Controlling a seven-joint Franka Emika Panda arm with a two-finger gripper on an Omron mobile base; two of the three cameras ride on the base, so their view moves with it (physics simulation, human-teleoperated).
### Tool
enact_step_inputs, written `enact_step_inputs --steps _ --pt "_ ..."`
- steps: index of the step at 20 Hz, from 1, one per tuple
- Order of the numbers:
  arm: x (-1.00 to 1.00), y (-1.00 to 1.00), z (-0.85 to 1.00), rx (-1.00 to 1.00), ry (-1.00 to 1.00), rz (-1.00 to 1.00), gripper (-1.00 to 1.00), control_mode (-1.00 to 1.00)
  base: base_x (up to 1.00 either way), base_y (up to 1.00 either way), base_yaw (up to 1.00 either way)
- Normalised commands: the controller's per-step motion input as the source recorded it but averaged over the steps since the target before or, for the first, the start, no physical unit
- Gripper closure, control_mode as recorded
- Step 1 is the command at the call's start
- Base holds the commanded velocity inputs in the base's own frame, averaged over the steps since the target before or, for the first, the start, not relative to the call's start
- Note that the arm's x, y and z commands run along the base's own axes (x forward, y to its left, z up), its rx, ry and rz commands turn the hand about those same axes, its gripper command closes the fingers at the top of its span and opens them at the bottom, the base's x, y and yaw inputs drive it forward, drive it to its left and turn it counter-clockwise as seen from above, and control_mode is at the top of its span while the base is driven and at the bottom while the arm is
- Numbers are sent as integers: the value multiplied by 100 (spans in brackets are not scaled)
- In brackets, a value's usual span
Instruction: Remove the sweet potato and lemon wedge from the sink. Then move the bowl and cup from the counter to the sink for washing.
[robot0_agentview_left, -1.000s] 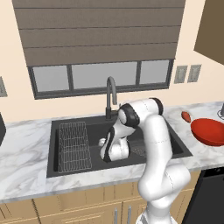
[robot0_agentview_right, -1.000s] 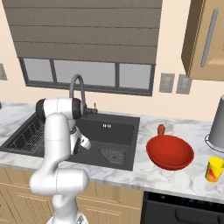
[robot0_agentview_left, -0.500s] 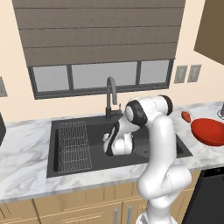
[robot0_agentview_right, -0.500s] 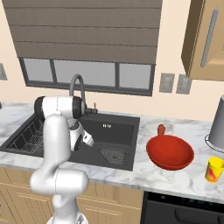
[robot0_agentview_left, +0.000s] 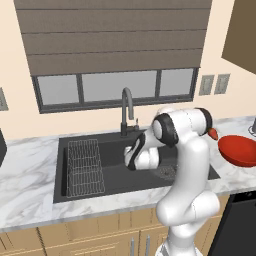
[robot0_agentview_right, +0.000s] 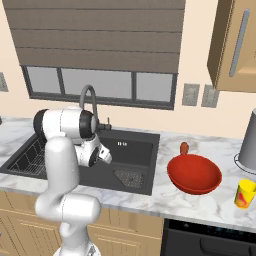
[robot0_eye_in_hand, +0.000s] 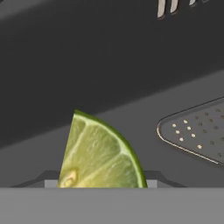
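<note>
To the left of the end effector (robot0_agentview_left: 131, 159) the wire rack (robot0_agentview_left: 85, 167) lies along the left side of the sink (robot0_agentview_left: 107, 146). The end effector hangs over the middle of the basin. In the hand view the lemon wedge (robot0_eye_in_hand: 98, 153) sits right at its tips, with the sink floor well behind it, so the jaws look clamped on the lemon wedge at a fairly wide setting, though the tips themselves are mostly hidden behind the fruit. The wedge should be light, soft and wet. Its rind is the firm part and its cut faces are slick, so I judge the safest hold to be across the thick middle with moderate pressure, since a hard squeeze could pop it out. Below and to the right of the end effector is the drain grate (robot0_eye_in_hand: 197, 131). Farther right on the counter, well apart from the end effector, the sweet potato (robot0_agentview_right: 184, 148) rests just behind the bowl (robot0_agentview_right: 195, 175), and the cup (robot0_agentview_right: 245, 193) stands farthest out. Compared with a second ago, the end effector has risen a little from the sink floor and its jaws have closed very slightly, while the counter items have not moved.
</note>
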Motion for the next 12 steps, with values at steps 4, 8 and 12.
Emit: enact_step_inputs --steps 4,8,12 --pt "-13 -37 38 0 14 0 100 -100 0 0 0" --pt "-12 -39 39 0 15 0 100 -100 0 0 0" --pt "-14 -37 38 0 19 0 100 -100 0 0 0"
